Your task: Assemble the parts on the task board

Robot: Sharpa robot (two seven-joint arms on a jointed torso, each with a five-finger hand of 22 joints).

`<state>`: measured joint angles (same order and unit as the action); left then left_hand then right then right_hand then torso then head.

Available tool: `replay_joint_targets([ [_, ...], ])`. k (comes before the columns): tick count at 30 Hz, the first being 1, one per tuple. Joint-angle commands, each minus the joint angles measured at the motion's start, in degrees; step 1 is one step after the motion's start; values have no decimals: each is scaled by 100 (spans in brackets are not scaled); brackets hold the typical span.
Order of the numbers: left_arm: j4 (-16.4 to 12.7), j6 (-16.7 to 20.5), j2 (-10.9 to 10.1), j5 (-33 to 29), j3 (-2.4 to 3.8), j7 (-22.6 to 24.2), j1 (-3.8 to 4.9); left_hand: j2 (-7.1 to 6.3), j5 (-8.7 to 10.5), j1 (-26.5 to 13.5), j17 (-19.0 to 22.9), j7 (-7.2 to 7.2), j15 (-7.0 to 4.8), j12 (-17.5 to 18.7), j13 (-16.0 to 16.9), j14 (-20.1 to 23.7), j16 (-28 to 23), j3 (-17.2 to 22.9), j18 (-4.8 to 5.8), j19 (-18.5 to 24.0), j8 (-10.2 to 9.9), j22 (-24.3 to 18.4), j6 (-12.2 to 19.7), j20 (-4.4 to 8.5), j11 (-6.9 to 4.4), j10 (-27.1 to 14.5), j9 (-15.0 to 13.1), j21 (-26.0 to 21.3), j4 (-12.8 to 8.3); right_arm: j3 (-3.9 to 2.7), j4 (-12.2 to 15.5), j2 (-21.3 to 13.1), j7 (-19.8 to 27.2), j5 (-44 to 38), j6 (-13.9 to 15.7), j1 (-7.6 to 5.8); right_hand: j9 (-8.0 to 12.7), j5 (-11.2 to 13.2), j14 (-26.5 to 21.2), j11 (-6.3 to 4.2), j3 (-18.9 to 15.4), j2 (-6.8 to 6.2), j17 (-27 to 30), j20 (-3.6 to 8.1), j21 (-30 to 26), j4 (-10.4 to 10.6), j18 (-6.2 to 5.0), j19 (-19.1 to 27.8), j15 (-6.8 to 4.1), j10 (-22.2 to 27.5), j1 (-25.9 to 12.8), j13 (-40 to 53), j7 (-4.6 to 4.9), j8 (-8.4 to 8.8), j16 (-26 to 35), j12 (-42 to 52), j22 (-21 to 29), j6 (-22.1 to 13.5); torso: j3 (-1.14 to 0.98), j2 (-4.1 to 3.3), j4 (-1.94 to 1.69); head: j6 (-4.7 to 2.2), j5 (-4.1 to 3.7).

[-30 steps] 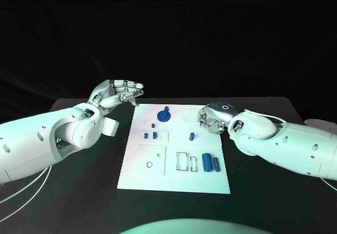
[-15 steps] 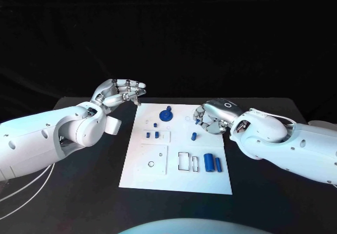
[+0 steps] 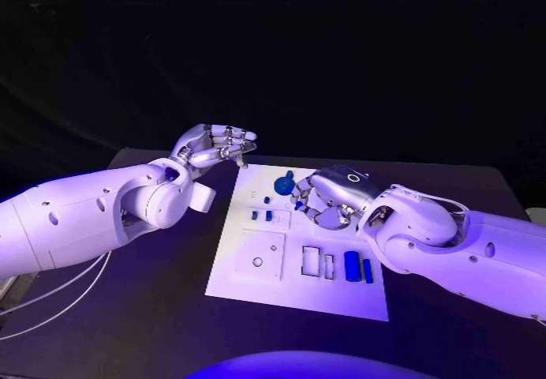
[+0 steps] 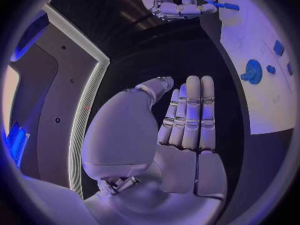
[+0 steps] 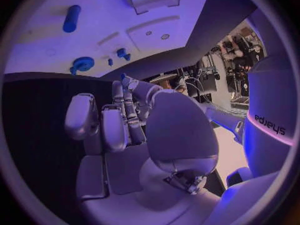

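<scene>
The white task board (image 3: 252, 276) lies mid-table. On it are a blue disc (image 3: 285, 185), three small blue pegs (image 3: 262, 215) and two blue cylinders (image 3: 358, 267). My right hand (image 3: 327, 199) hovers over the board's middle. It pinches a small blue peg (image 4: 225, 6) at its fingertips, as the left wrist view shows. My left hand (image 3: 216, 146) is raised beside the board's far left corner, with its fingers curled in on nothing. The right wrist view shows the right hand (image 5: 119, 125), the disc (image 5: 81, 64) and one cylinder (image 5: 72, 18).
The board has a square recess (image 3: 264, 254) and rectangular slots (image 3: 311, 260) near the cylinders. Black table (image 3: 136, 316) surrounds it. White cables (image 3: 57, 288) hang under my left arm.
The camera has shifted. My right hand has moved leftward over the board, and the small peg is still at its fingertips. The left hand keeps its pose.
</scene>
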<state>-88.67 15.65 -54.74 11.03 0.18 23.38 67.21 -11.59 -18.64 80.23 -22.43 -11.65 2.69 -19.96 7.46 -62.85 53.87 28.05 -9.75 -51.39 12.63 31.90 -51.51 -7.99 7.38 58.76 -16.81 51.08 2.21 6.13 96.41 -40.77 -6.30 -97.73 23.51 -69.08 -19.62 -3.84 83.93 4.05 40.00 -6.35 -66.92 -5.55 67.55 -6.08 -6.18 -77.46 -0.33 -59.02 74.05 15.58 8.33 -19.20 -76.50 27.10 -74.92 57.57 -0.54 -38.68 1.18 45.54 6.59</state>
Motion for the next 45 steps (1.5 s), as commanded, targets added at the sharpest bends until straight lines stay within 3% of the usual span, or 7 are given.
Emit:
replay_joint_targets([
  [1,-21,-59,24,-24,3,53,-2,43,-32,8,-8,11,4,-20,7,46,-32,4,-65,45,-20,8,45,4,-2,-50,5,-24,-40,10,-24,116,106,-6,-73,75,-10,-37,110,-2,24,5,-7,-2,20,3,103,-18,-13,-22,-19,5,-6,-14,-31,14,-139,38,2,-5,1,53,167],
  [4,-36,-56,39,-24,3,53,-2,43,-32,8,-8,11,4,-20,7,46,-32,4,-65,45,-20,8,45,4,-2,-50,5,-24,-40,24,-103,256,138,-7,-98,173,-11,-38,109,-1,23,3,-3,-2,12,5,102,-14,-13,-21,-22,5,-5,-13,-29,13,-134,37,2,-7,-16,97,239],
  [9,-65,-54,56,-24,3,57,-2,46,-33,12,-10,8,5,-26,9,50,-32,5,-66,47,-20,10,47,2,1,-57,7,-23,-46,45,-253,452,177,-40,-96,366,-11,-39,109,-1,22,4,0,-1,7,6,100,-11,-13,-21,-23,4,-5,-13,-27,12,-132,36,11,-8,-14,164,364],
  [14,-82,-47,64,-24,3,60,-2,46,-33,12,-10,8,5,-26,9,50,-32,5,-66,47,-20,10,47,2,1,-57,7,-23,-46,63,-385,602,200,-64,-86,518,-12,-47,116,-1,24,11,-26,-1,39,10,108,-30,-13,-22,-26,3,-5,-12,-43,10,-152,35,1,-7,5,212,449],
  [28,-95,-47,82,-24,3,61,-1,49,-33,12,-13,4,9,-36,13,55,-31,3,-67,51,-19,12,51,-2,4,-66,9,-21,-52,102,-674,821,247,-163,-54,747,-15,-53,123,-2,22,14,-49,0,58,16,112,-41,-13,-25,-32,3,-5,-13,-58,10,-165,35,-6,-5,3,320,538],
  [37,-91,-51,82,-24,3,60,-1,49,-33,12,-13,4,9,-36,13,55,-31,3,-67,51,-19,12,51,-2,4,-66,9,-21,-52,117,-769,852,241,-219,-68,807,-17,-57,127,-2,20,15,-59,0,71,19,115,-49,-13,-27,-37,2,-6,-13,-65,9,-174,35,-2,-7,15,333,541],
  [45,-86,-65,94,-24,3,57,-1,50,-32,10,-15,2,11,-45,16,61,-31,0,-67,56,-18,13,53,-5,6,-73,11,-21,-55,126,-887,912,215,-272,-75,851,-17,-57,127,-2,20,15,-59,0,71,19,115,-49,-13,-27,-37,2,-6,-13,-65,9,-174,35,-9,-5,5,345,534],
])
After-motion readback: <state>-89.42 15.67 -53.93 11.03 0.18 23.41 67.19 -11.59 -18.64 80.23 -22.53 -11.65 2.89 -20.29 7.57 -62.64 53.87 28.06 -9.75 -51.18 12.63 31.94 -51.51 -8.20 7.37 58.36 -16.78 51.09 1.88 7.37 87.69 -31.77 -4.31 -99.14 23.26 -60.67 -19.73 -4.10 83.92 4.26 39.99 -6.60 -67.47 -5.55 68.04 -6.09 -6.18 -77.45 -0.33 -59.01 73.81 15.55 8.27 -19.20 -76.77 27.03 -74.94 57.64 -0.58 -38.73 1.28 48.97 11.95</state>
